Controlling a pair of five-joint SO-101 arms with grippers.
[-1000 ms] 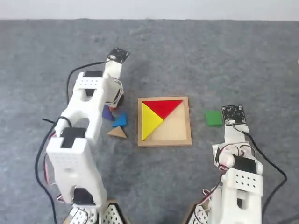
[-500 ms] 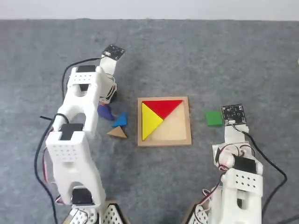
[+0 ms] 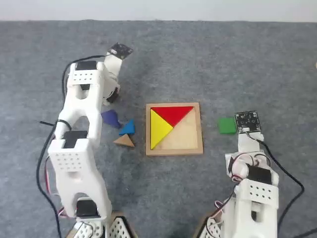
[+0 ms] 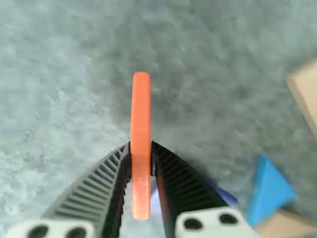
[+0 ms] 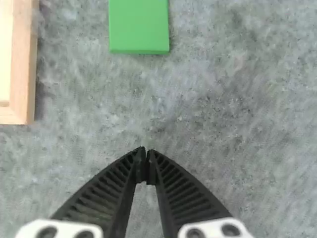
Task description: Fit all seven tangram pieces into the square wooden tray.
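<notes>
Left pincer (image 4: 141, 161) clamping orange piece (image 4: 140, 106) edge-on across flat faces, piece projecting forward of jaws. Judging: light, stiff, smooth, possibly slipping; flat faces giving surest hold. Right pincer (image 5: 145, 154) sitting closed, empty; green square (image 5: 138, 26) lying ahead of it.

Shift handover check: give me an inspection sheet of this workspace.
Surface: grey felt mat, flat.
Job's things: wooden tray holds red triangle and yellow triangle. Dark blue piece, blue triangle and tan triangle lie on the left arm's side. Green square lies on the right arm's side.
Clutter: nothing seen.
End effectors: left end effector shut on orange piece, held edge-on; right end effector shut, empty, near the green square.
Cables: left arm's cable and right arm's cable, black, clear of pieces.
Surroundings: pale wall behind the mat.
</notes>
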